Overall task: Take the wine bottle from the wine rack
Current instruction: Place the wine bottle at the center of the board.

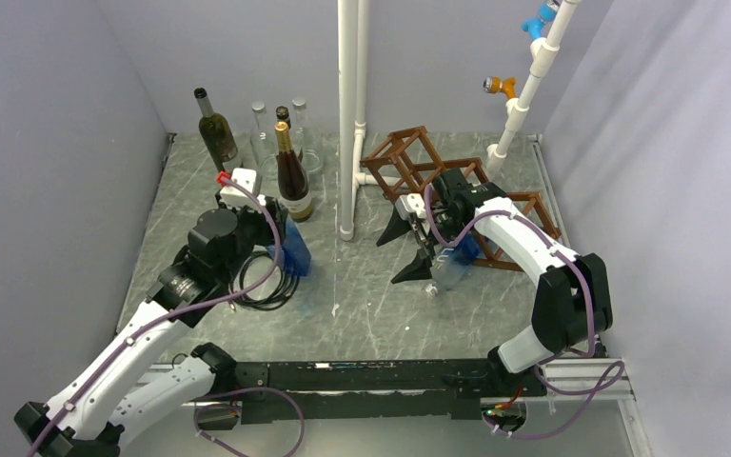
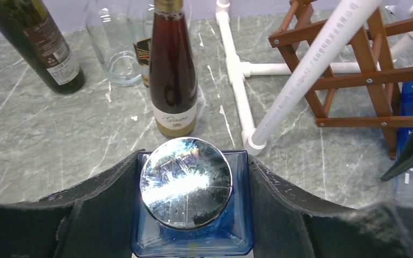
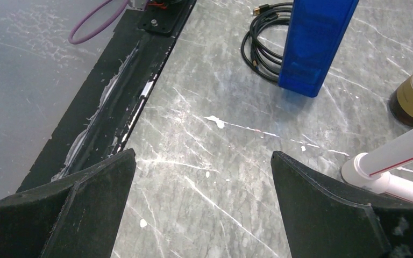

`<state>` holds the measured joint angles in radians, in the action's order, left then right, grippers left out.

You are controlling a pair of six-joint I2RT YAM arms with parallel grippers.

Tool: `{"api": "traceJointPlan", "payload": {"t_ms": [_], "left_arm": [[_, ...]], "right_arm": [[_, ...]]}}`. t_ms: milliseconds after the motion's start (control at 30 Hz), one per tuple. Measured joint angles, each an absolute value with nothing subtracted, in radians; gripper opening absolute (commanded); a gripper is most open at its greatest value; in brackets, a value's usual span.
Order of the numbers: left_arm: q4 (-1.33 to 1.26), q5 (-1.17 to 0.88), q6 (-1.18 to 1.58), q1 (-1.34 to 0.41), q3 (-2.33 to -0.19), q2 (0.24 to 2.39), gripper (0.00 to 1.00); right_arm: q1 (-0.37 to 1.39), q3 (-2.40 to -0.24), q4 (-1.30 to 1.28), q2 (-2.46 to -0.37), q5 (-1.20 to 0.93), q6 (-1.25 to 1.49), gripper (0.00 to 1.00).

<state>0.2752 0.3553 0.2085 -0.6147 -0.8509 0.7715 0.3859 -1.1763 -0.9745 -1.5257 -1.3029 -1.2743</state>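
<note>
Top view: left gripper (image 1: pixel 287 246) clamped on upright blue bottle (image 1: pixel 297 259), which was held above table (image 1: pixel 362 309) well apart from wine rack (image 1: pixel 409 152), likely being set down; right gripper (image 1: pixel 405 249) gaped wide, empty, beside second bottle (image 1: pixel 455 262) lying in rack's low cell, probably next pick.
Left wrist: brown bottle (image 2: pixel 173 70) label script unreadable; pipe (image 2: pixel 312 70) print too small.
Right wrist: fingers apart over table; partial label script at right edge.

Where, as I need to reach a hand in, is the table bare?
Between the blue bottle and the right gripper, in front of the white pipe. Crowded: upright bottles back left, wine rack back right.
</note>
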Motion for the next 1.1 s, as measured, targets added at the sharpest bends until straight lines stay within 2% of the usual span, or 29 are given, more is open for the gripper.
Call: {"api": "traceJointPlan", "payload": {"t_ms": [600,1100], "left_arm": [[0.270,0.180,0.203,-0.291,-0.891,0.846,0.00],[0.141,0.131,0.176,-0.129,-0.983,1.019,0.00]], "right_arm": [[0.381,-1.175,-0.999,-1.526,-1.302,-1.300,1.00],[0.380,-1.175,-1.018,-1.526,-1.301,-1.322,1.00]]}}
